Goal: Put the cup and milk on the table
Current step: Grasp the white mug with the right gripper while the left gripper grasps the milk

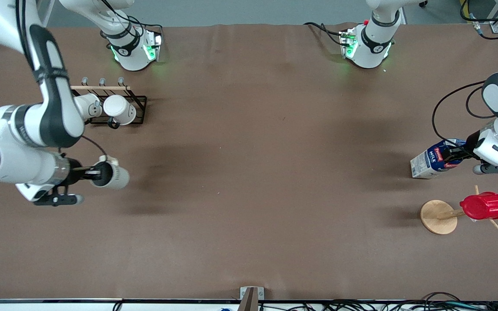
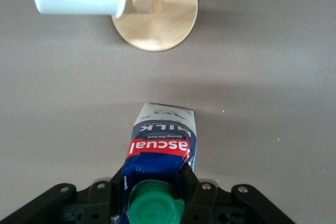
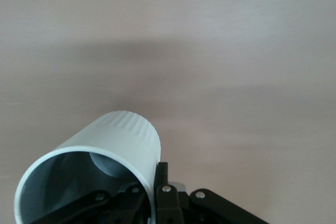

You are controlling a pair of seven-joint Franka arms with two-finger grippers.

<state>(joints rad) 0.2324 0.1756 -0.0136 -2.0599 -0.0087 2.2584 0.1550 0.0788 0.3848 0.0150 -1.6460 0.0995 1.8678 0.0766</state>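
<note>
The cup [image 1: 117, 176] is off-white with a dark inside. It hangs nearly upright in my right gripper [image 1: 98, 173], up over the brown table [image 1: 253, 172] at the right arm's end. In the right wrist view the fingers [image 3: 164, 179] pinch the cup's [image 3: 113, 142] wall at the rim. The blue-and-white milk [image 1: 431, 162] carton is tilted in my left gripper [image 1: 458, 155] at the left arm's end, its base low by the table. In the left wrist view the fingers [image 2: 195, 190] clamp the milk [image 2: 163, 140] beside its green cap [image 2: 156, 209].
A black wire rack [image 1: 142, 106] with two white mugs [image 1: 119, 109] stands farther from the front camera than the held cup. A wooden peg stand [image 1: 437, 217] carrying a red ribbed cup [image 1: 483, 205] stands nearer the camera than the milk; its base shows in the left wrist view [image 2: 165, 22].
</note>
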